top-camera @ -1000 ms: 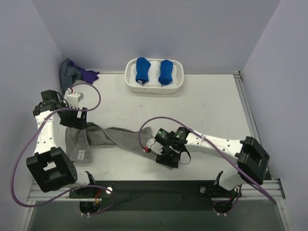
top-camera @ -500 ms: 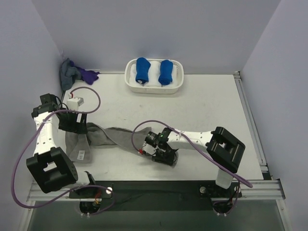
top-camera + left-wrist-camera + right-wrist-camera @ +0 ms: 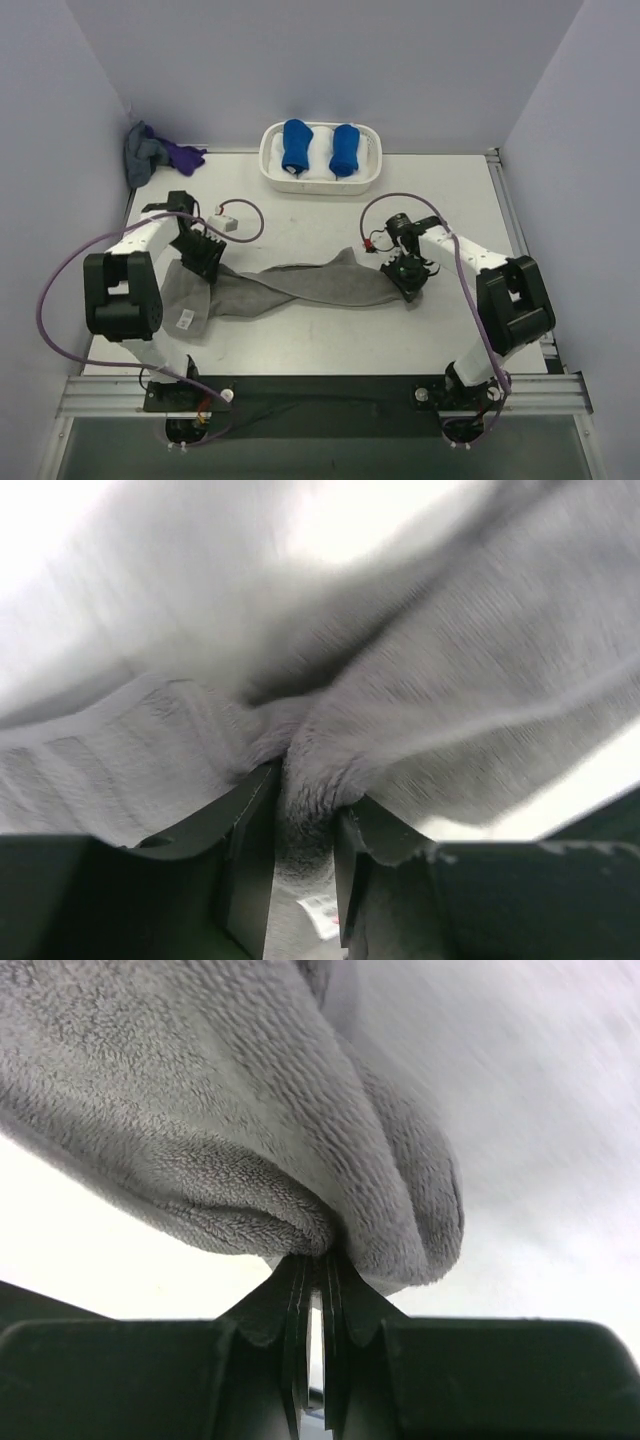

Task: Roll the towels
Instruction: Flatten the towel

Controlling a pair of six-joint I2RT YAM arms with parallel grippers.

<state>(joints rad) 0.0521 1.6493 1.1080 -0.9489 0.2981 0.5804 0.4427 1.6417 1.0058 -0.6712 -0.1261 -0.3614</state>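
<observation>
The top camera looks down from above and behind the arm bases (image 3: 185,398) onto the whole table (image 3: 300,200). Each wrist camera looks out along its own fingers (image 3: 250,850) from very near, with towel (image 3: 470,700) filling the frame beyond the jaws. All three views share that towel.

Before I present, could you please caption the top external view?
Left gripper and right gripper each pinch an end of the grey towel, stretched across the table.

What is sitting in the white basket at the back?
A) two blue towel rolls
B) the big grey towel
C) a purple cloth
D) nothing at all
A: two blue towel rolls lie side by side inside the white basket.
</observation>
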